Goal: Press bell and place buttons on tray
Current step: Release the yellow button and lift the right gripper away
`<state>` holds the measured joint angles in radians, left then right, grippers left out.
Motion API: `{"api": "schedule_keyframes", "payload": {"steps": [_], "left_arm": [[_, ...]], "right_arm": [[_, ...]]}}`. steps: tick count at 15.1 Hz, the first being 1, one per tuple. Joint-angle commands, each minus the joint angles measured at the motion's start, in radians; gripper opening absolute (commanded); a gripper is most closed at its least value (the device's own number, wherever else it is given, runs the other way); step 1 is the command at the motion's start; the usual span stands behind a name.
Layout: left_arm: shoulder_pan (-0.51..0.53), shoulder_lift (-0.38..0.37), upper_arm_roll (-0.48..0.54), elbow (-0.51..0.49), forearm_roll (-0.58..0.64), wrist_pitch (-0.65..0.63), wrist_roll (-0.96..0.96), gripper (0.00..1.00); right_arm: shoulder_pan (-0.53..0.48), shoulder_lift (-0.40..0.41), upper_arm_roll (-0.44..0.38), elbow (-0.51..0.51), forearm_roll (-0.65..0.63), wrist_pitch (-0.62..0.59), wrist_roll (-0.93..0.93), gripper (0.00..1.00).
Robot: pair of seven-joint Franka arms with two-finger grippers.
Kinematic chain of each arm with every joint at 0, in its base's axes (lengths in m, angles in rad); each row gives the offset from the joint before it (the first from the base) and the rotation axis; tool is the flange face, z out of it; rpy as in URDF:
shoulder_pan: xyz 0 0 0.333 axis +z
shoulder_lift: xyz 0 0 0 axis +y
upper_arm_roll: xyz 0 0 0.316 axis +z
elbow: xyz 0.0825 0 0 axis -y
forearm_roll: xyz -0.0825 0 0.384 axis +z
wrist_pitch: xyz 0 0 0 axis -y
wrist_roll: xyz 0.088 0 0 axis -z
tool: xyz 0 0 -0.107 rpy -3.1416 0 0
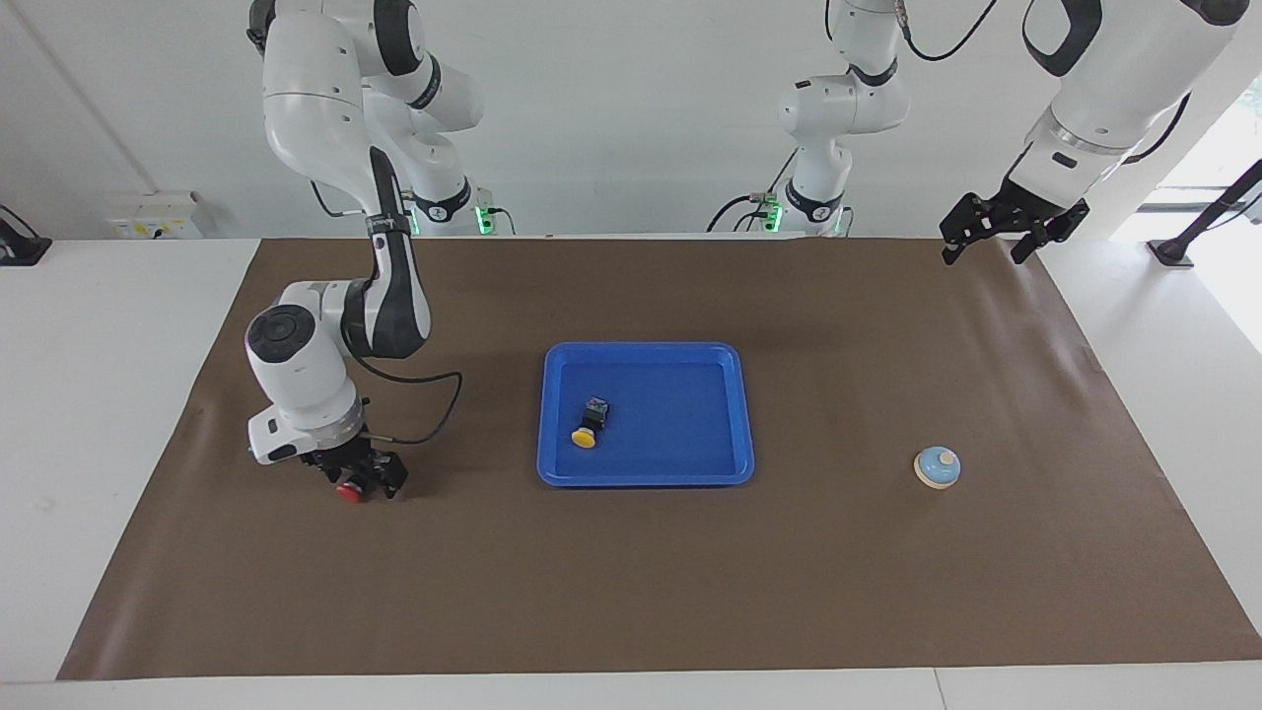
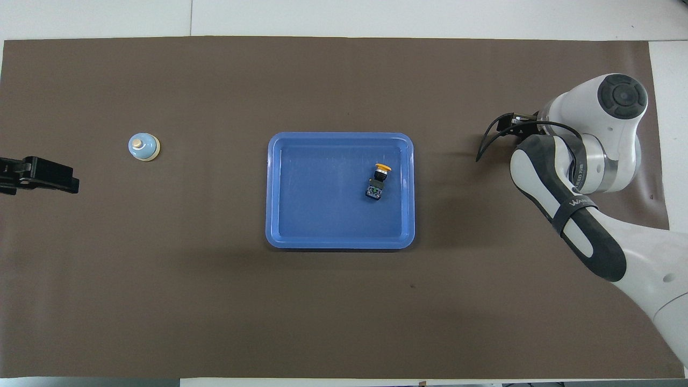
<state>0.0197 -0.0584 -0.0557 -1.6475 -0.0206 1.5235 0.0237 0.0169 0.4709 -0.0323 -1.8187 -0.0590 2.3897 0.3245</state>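
Observation:
The blue tray (image 1: pixel 641 481) (image 2: pixel 339 244) lies mid-table with the yellow button (image 1: pixel 589 426) (image 2: pixel 378 181) on its side inside it. The red button (image 1: pixel 347 490) lies on the mat toward the right arm's end. My right gripper (image 1: pixel 363 480) is down on it, open, its fingers on either side of the black body, with only the red cap showing. The overhead view hides both under the right arm's wrist. The green button is hidden by that wrist. The bell (image 1: pixel 937 466) (image 2: pixel 144 146) stands toward the left arm's end. My left gripper (image 1: pixel 989 247) (image 2: pixel 64 183) waits open, raised over the mat's edge.
A brown mat (image 1: pixel 631 592) covers the table. The right arm's elbow and cable (image 2: pixel 492 142) hang over the mat between the tray and the mat's end.

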Motion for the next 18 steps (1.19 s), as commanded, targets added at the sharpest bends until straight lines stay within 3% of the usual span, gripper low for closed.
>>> {"api": "schedule_keyframes", "payload": {"steps": [1, 2, 3, 4, 10, 16, 18], "left_arm": [[0.002, -0.017, 0.002, -0.012, -0.01, -0.006, -0.01, 1.0], [0.002, -0.017, 0.002, -0.012, -0.01, -0.006, -0.01, 1.0], [0.002, -0.017, 0.002, -0.012, -0.01, -0.006, -0.01, 1.0], [0.002, -0.017, 0.002, -0.012, -0.01, -0.006, -0.01, 1.0], [0.002, -0.017, 0.002, -0.012, -0.01, -0.006, -0.01, 1.0], [0.002, -0.017, 0.002, -0.012, -0.01, -0.006, -0.01, 1.0], [0.002, -0.017, 0.002, -0.012, -0.01, -0.006, -0.01, 1.0]], "right_arm": [[-0.009, -0.018, 0.011, -0.028, -0.01, 0.02, 0.021, 0.93], [-0.008, -0.02, 0.011, -0.03, -0.012, 0.016, 0.018, 0.69], [-0.008, -0.02, 0.011, -0.03, -0.012, 0.013, 0.018, 0.24], [-0.009, -0.021, 0.011, -0.027, -0.012, -0.001, 0.015, 0.0], [-0.005, -0.021, 0.012, 0.016, -0.012, -0.061, 0.007, 0.0], [0.023, -0.009, 0.026, 0.266, 0.004, -0.355, 0.004, 0.0], [0.037, 0.014, 0.086, 0.338, 0.004, -0.429, 0.014, 0.0]]}}
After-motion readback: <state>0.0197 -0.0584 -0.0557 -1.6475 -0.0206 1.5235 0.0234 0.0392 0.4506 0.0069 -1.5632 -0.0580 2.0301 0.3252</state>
